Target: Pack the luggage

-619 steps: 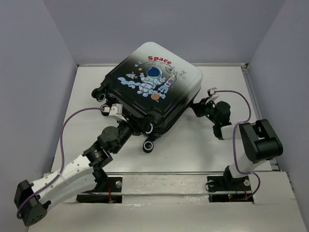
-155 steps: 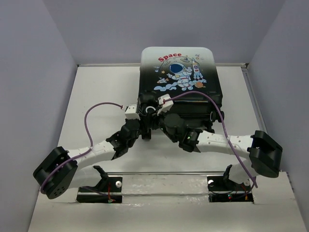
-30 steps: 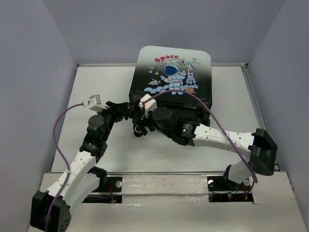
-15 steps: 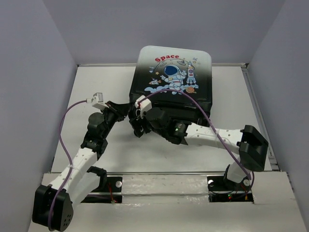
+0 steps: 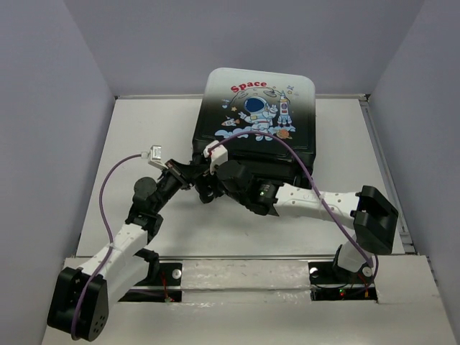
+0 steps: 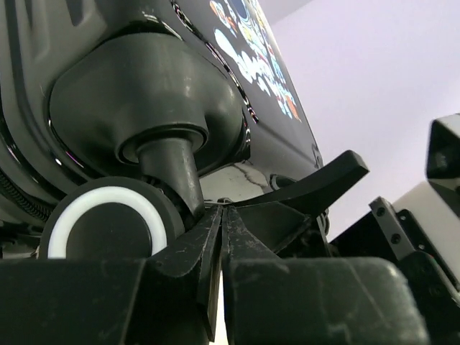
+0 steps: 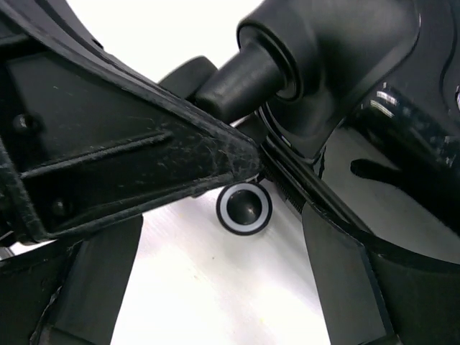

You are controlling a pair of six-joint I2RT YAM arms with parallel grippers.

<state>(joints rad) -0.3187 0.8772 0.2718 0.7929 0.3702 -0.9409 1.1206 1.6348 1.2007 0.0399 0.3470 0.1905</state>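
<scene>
The luggage (image 5: 255,108) lies shut at the back of the table, astronaut print up. Both grippers meet at its near left corner. My left gripper (image 5: 190,175) comes in from the left. In its wrist view its jaws (image 6: 221,210) are shut, tips together right beside a white-rimmed wheel (image 6: 108,226) and its stem; whether they pinch anything is unclear. My right gripper (image 5: 207,188) reaches across from the right and stands open. Between its spread fingers another wheel (image 7: 244,208) shows over the table, and the luggage's dark edge (image 7: 402,144) runs along the right finger.
The white table (image 5: 136,136) has grey walls on three sides and a metal rail (image 5: 244,262) at the near edge. The right arm's purple cable (image 5: 287,147) arcs over the luggage's near end. In the right wrist view the left gripper's black body (image 7: 129,165) fills the upper left.
My left gripper has moved slightly left at the luggage's near left corner and closed. My right gripper has opened fully. The luggage has stayed put.
</scene>
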